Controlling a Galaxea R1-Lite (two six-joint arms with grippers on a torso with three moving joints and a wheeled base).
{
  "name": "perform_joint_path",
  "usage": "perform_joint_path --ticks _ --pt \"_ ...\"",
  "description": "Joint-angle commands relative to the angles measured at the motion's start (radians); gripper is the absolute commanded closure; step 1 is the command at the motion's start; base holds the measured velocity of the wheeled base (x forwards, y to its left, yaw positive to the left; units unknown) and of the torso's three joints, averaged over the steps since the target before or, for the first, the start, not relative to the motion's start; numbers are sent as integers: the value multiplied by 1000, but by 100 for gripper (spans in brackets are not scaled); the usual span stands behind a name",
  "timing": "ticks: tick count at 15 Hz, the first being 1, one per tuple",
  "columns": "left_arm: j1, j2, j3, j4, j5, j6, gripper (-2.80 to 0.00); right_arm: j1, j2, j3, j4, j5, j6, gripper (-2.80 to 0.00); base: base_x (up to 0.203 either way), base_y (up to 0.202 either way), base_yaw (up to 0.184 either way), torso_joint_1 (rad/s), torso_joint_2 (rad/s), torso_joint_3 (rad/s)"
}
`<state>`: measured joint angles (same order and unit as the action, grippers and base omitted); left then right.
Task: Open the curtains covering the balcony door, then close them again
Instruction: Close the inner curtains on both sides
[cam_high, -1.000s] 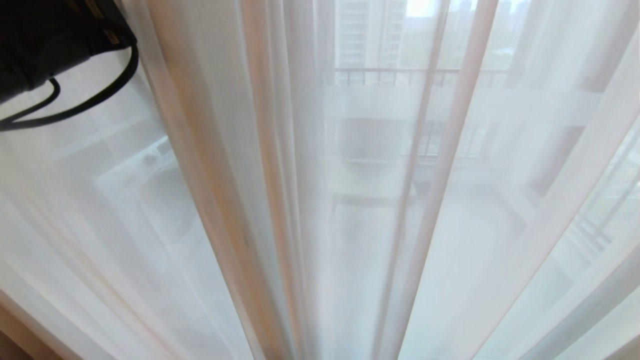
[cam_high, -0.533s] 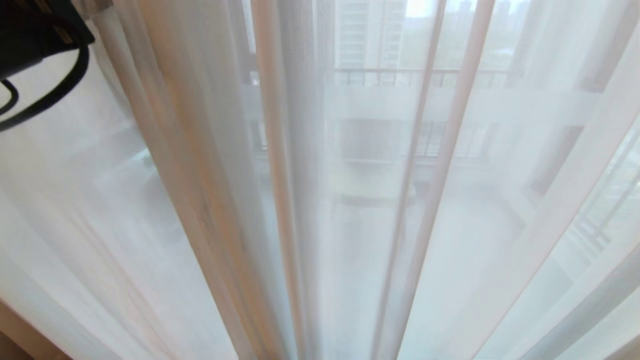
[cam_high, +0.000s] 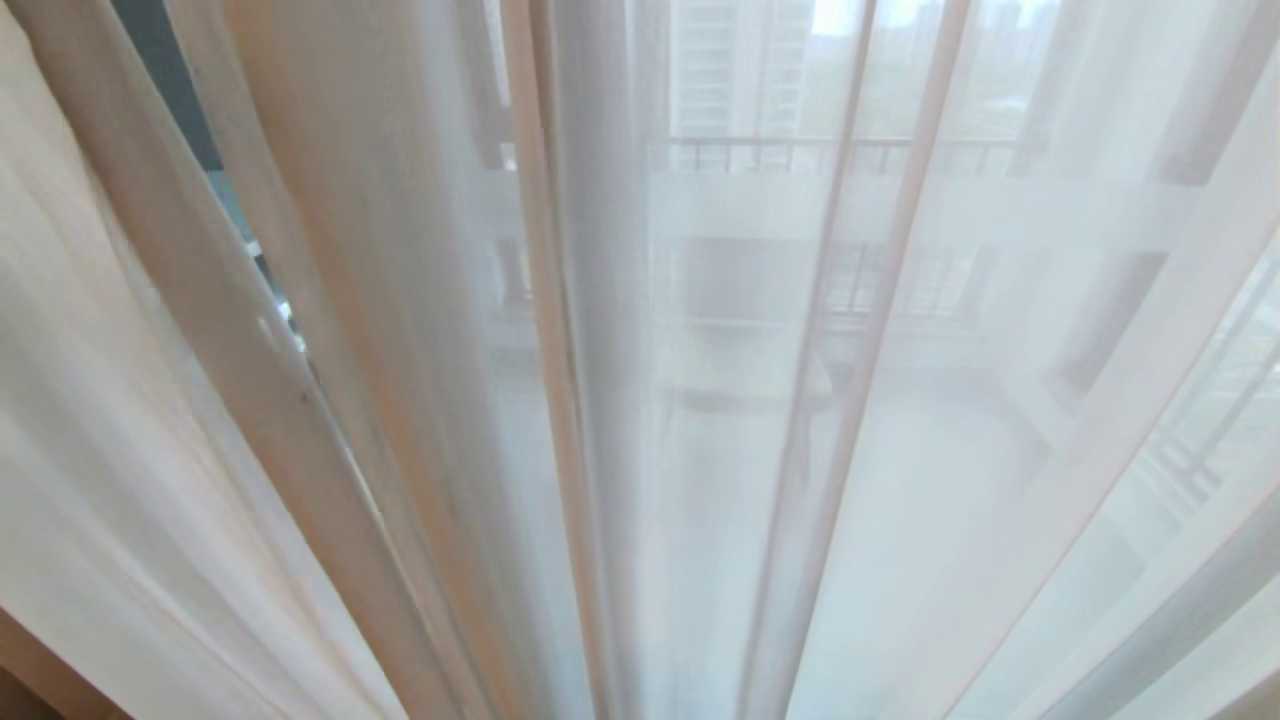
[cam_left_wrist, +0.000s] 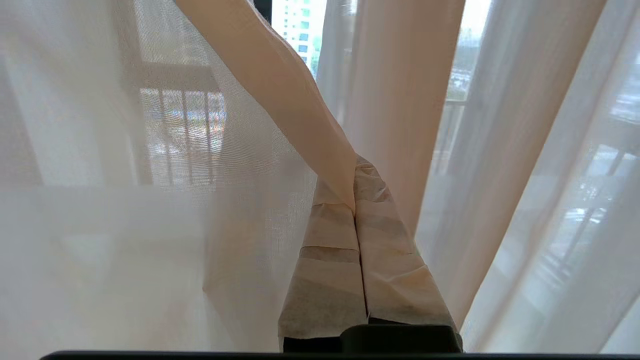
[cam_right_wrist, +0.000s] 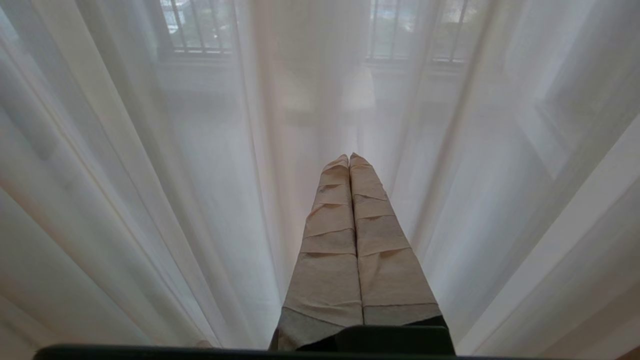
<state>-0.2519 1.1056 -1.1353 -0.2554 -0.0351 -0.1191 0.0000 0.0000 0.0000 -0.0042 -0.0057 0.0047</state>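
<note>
Left gripper (cam_left_wrist: 354, 167) clenched on a curtain (cam_left_wrist: 280, 95) hem.
Its taut fold slants away from the fingertips, other folds hanging lengthwise alongside; right gripper (cam_right_wrist: 349, 157) clenched empty, facing sheer folds.

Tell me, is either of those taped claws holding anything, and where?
The left gripper pinches the hemmed edge of the thin sheer white curtain at its fingertips. The right gripper is shut on nothing.
</note>
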Motion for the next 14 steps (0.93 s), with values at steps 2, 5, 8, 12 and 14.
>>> perform_joint_path --ticks 2,5,8,12,14 --pt "0 -77 0 28 -4 -1 0 0 0 0 0 0 0 0 0 0 0 0 0 0" --pt "-5 -105 -9 42 -12 0 0 0 0 0 0 0 0 0 0 0 0 0 0 0" --pt "-6 -140 -9 45 -12 0 0 0 0 0 0 0 0 0 0 0 0 0 0 0" --pt "-6 -190 -9 96 -9 -1 0 0 0 0 0 0 0 0 0 0 0 0 0 0" --pt "-6 -207 -11 109 -9 0 0 0 0 0 0 0 0 0 0 0 0 0 0 0"
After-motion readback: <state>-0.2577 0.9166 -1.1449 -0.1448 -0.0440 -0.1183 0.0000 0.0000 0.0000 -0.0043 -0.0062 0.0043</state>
